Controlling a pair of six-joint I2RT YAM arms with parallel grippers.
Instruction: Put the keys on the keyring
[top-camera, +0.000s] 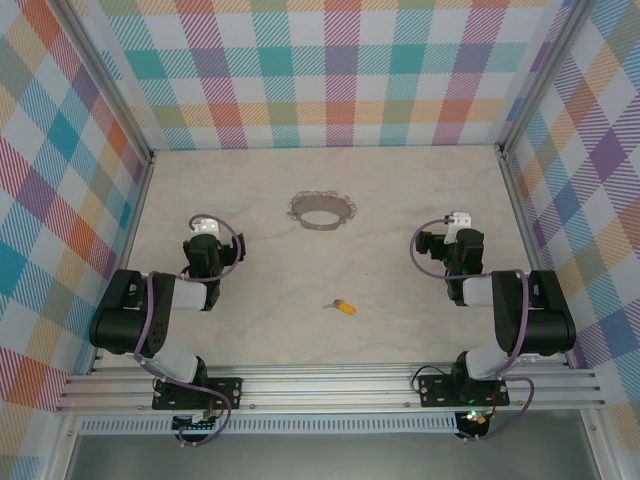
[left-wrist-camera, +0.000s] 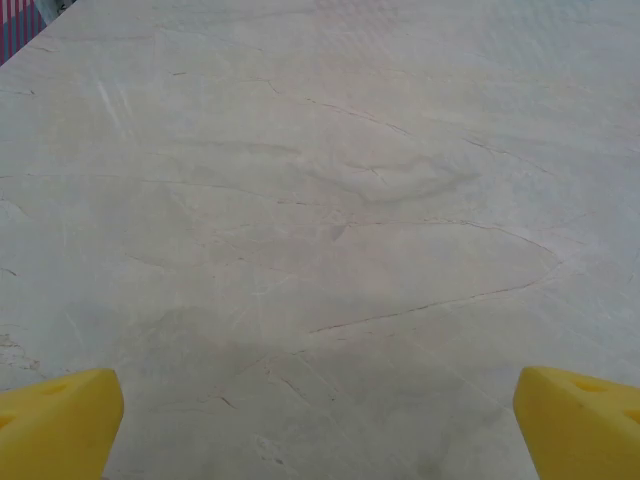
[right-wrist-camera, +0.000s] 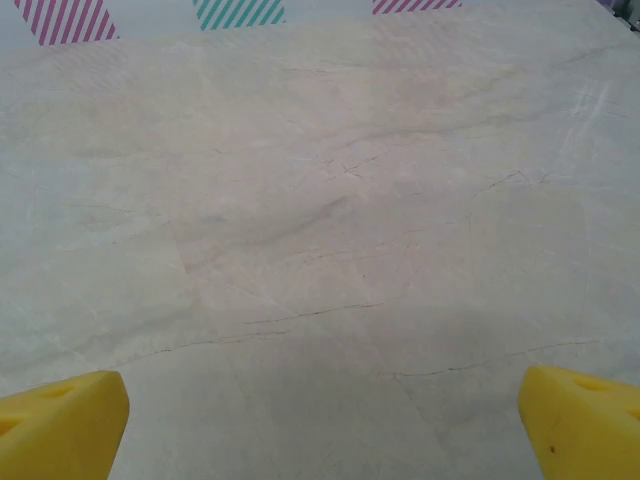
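Two arm bases sit bolted to the aluminium rail (top-camera: 330, 385) at the near edge of the bench (top-camera: 400, 330), one on the left and one on the right. Both arms are folded low, their wrists held over the marbled surface and aimed toward the far side.

The left fingers (left-wrist-camera: 60, 420) are spread as wide as they go. Their two yellow tips stand in the bottom corners of the left wrist view, with bare bench between them and nothing in their hold. The right fingers (right-wrist-camera: 580, 420) are spread just as wide, two yellow tips far apart over bare bench, and they too hold nothing.

One key (top-camera: 341, 306) lies flat on the bench near the middle, between the two arms and toward the near side. Its yellow-orange head points right and its thin grey end points left. One keyring (top-camera: 321, 210) lies farther back, also near the middle — a limp silver loop with a scalloped edge, lying open and flat. Key and keyring are well apart, and each is well apart from both sets of fingers.

Plaid walls (top-camera: 330, 70) close in the left, right and far sides.
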